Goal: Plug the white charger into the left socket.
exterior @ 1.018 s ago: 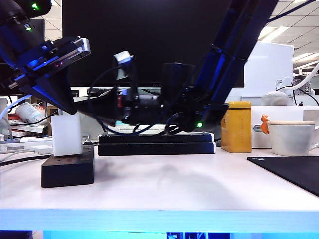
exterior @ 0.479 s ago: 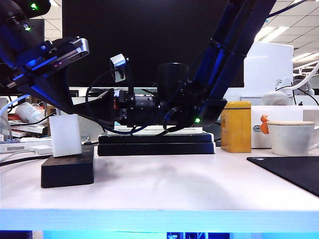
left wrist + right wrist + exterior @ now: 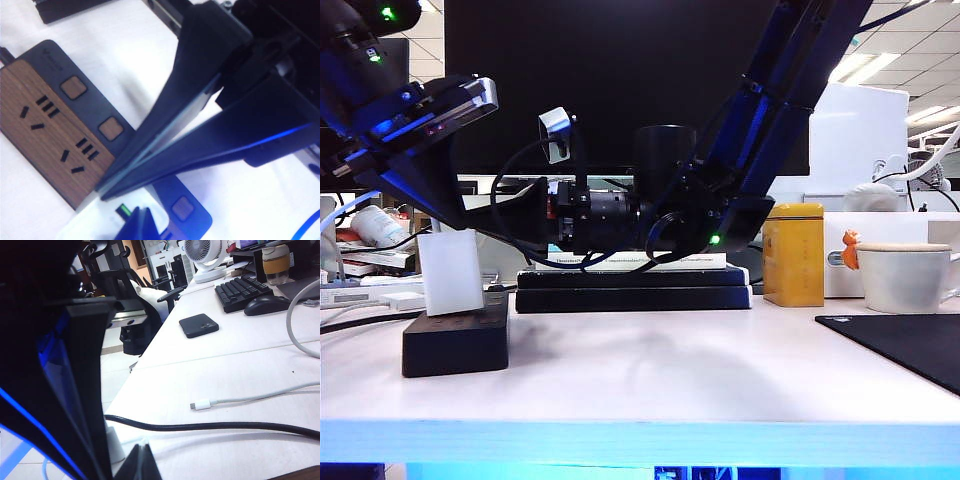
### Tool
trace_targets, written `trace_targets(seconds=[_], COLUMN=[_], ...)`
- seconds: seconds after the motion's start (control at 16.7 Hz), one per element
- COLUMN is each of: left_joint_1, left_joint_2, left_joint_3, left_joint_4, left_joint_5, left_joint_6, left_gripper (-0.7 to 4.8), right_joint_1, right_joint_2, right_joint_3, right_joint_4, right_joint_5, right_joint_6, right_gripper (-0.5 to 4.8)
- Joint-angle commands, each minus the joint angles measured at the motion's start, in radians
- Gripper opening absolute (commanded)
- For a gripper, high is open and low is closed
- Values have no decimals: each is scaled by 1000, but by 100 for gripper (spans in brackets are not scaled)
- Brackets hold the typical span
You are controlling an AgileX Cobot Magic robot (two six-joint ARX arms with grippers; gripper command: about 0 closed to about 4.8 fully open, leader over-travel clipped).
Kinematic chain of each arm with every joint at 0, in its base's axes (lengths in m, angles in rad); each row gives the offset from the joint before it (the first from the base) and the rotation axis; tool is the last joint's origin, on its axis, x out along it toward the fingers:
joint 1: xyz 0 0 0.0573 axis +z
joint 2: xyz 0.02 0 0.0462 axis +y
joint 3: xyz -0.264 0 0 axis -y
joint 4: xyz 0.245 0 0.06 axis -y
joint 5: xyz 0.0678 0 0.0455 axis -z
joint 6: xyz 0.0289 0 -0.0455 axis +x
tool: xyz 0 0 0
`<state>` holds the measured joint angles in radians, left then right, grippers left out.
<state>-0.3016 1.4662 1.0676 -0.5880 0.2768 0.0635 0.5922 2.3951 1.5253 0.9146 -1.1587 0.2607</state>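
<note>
Left tool (image 3: 468, 222) in the exterior view: clenched, holding nothing, tips just above the white charger (image 3: 450, 272). The charger stands slightly tilted on the near end of the black power strip (image 3: 455, 342); whether its prongs are seated can't be told. Right tool (image 3: 520, 215) reaches across the middle toward it, also clenched, no load visible. Yellow tin (image 3: 794, 255) and white cup (image 3: 905, 275) sit well apart, no obstruction.

Left wrist view: shut left tool (image 3: 102, 191) hangs over the strip (image 3: 45, 130), a white corner of the charger (image 3: 87, 222) just past its tip. Two slot sets (image 3: 37, 112) are free.

Right wrist view: the tool's fingers (image 3: 75, 390) are dark and tell little. White cable (image 3: 260, 395) ends in a loose connector (image 3: 200, 404), with a black cord (image 3: 210, 426) beside it on the worktop (image 3: 225, 355).

Likely handling: light, rigid, glossy block that slips easily. Pinch the flat sides low and press straight down. The trailing cable may drag or snag.
</note>
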Motion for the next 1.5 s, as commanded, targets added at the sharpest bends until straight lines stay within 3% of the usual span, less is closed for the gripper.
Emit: trace_targets(seconds=[0.06,1.5], left_joint_1=[0,0], left_joint_2=[20,43], left_joint_3=[-17,-17], left_joint_4=[-70,-90], left_joint_5=[-30,-26], left_joint_6=[8,11], left_gripper=[-6,-6], right_joint_1=[-6,-18], right_joint_2=[8,8], right_joint_3=[-6,-6], right_joint_4=[-88,-389], right_joint_5=[-6,61], right_joint_6=[-6,-173], right_gripper=[-1,-1])
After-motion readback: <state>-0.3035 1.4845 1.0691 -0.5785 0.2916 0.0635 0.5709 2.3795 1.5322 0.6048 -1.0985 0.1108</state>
